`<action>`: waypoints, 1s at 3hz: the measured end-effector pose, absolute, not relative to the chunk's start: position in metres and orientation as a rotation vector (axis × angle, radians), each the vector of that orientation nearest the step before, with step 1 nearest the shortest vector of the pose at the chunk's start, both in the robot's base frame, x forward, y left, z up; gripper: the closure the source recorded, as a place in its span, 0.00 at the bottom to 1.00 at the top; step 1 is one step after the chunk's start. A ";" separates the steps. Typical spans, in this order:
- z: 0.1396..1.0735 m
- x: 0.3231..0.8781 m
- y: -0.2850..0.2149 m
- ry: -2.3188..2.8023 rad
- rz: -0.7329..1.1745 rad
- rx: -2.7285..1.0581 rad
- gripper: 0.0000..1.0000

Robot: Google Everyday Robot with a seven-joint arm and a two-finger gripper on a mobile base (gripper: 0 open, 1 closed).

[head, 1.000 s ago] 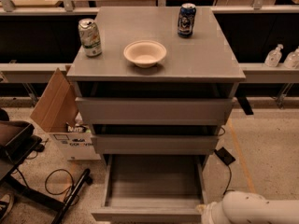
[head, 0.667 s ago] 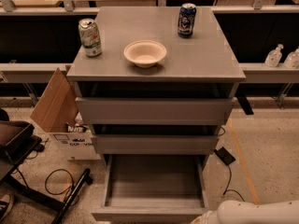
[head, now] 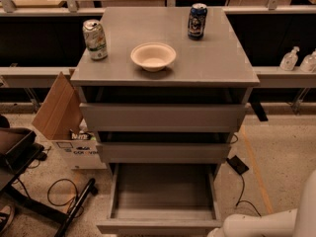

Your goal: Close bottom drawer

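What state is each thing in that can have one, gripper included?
bottom drawer: pulled wide open, empty
top drawer: pushed in
middle drawer: pushed in
bowl: upright, empty
green can: upright
blue can: upright
cardboard box: flap open
gripper: out of view; white arm at lower right beside the bottom drawer's front

Dark print shows on the white carton (head: 79,151) on the floor at left: capitals starting "CO", the rest won't resolve. The green-and-white can (head: 95,38) and the dark blue can (head: 197,20) on the grey surface (head: 217,58) have unreadable labels. The gripper is out of frame; only the white arm (head: 261,222) shows at lower right.
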State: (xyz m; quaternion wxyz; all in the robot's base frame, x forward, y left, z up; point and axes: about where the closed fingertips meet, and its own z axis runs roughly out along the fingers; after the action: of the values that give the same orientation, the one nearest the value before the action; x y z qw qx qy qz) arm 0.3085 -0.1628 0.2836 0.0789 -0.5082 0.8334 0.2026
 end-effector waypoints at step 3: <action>0.189 0.325 -0.106 2.355 0.753 -1.588 1.00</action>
State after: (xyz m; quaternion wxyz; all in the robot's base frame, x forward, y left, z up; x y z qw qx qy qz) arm 0.3255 -0.1056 0.1888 0.1013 -0.5376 0.7973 0.2548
